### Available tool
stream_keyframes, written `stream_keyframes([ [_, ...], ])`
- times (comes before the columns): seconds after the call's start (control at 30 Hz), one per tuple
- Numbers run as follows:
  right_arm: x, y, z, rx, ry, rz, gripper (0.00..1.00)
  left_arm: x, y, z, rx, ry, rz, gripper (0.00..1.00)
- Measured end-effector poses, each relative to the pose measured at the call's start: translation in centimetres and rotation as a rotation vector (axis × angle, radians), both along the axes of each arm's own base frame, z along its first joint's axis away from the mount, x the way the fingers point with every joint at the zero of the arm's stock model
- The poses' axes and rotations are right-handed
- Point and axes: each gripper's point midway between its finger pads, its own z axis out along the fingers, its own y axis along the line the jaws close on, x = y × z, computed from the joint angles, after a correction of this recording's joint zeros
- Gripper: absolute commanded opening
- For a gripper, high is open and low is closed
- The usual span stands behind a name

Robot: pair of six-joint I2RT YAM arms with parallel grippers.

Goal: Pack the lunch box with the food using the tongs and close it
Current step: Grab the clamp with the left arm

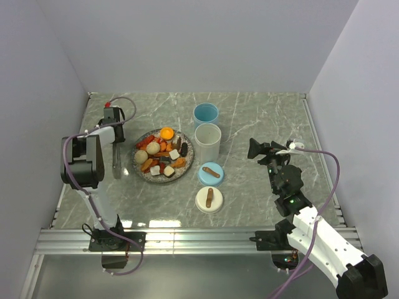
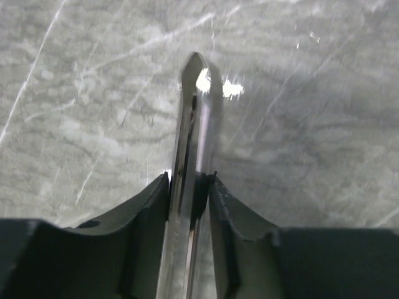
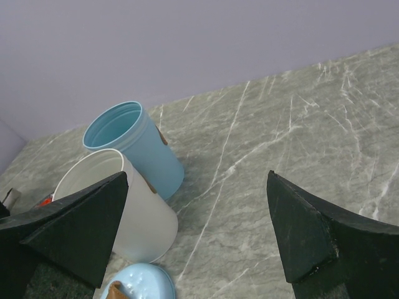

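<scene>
The tongs (image 1: 116, 168) lie along the counter (image 1: 262, 112) at the left of the top view, just beside the plate (image 1: 156, 180) of food (image 1: 163, 154). The left hand (image 1: 116, 144) points down at a slant over them. In the left wrist view its fingers (image 2: 149, 212) press on both sides of the two metal arms, pinching them almost together, with the tip pointing toward the top of the frame. I cannot tell whether the tongs have left the counter. The right hand (image 3: 196, 180) is spread wide and holds nothing, at the right of the top view, facing the blue cup (image 3: 134, 146) and white cup (image 3: 118, 205).

The tongs look like thin polished steel, so they are probably light, stiff lengthwise, springy across and slick. A hold around mid-length, across the flat faces, should let a squeeze close the tips. The food pieces are small and look soft in places, so a light nip seems wise.
</scene>
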Motion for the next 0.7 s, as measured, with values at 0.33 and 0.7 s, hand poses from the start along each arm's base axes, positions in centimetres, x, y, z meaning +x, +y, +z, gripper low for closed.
stream_keyframes([
  [0.33, 0.0, 0.0, 0.2, 0.003, -0.007, 0.002, 0.99, -3.1, -1.5, 5.9, -0.036, -0.127, 0.023, 0.35],
  [0.7, -0.2, 0.2, -0.3, 0.001, -0.006, 0.017, 0.98, -5.8, -5.0, 16.5, -0.070, -0.439, -0.018, 0.34],
])
